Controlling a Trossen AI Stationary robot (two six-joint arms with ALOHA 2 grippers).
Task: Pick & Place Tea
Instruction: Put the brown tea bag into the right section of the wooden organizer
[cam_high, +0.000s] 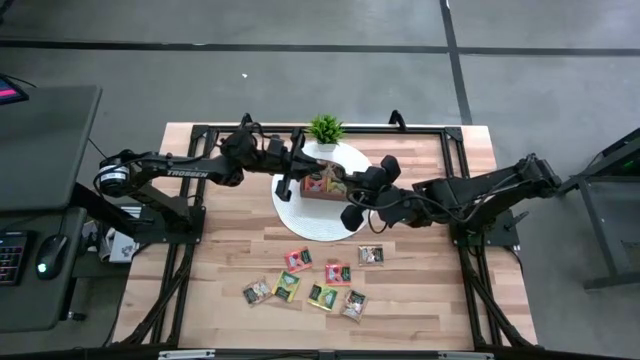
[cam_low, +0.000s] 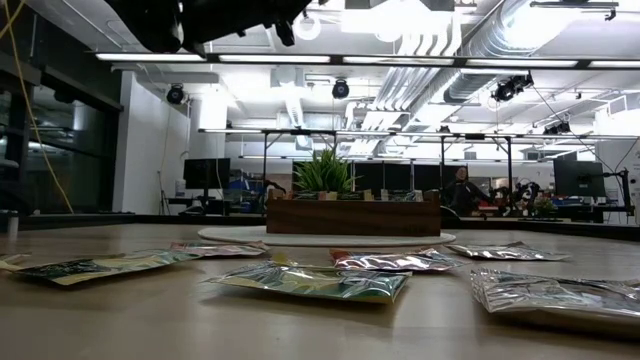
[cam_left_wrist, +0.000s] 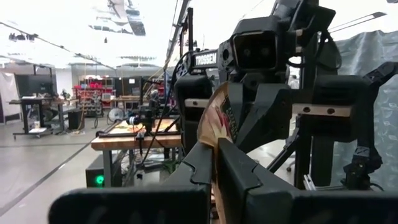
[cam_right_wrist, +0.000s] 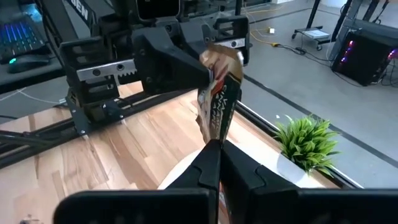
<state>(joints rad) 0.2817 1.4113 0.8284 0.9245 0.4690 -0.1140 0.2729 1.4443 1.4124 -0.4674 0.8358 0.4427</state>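
A brown-and-red tea sachet hangs in the air between my two grippers, and both are shut on it. My left gripper comes from the table's left and my right gripper from its right. They meet over the wooden tray, which stands on a round white mat. Several more tea sachets lie flat on the table toward its near edge. My left gripper pinches one end of the sachet between its two fingers, coming about level from the table's left. The sachet stands on edge, lifted clear of the tray. My right gripper pinches the opposite end between its two fingers, from the table's right and slanting slightly down. The sachet rises from its fingertips to the left gripper's fingers.
A small green potted plant stands at the mat's far edge, just behind the tray. The loose sachets spread across the near middle of the table. Bare wood lies to the left and right of the mat.
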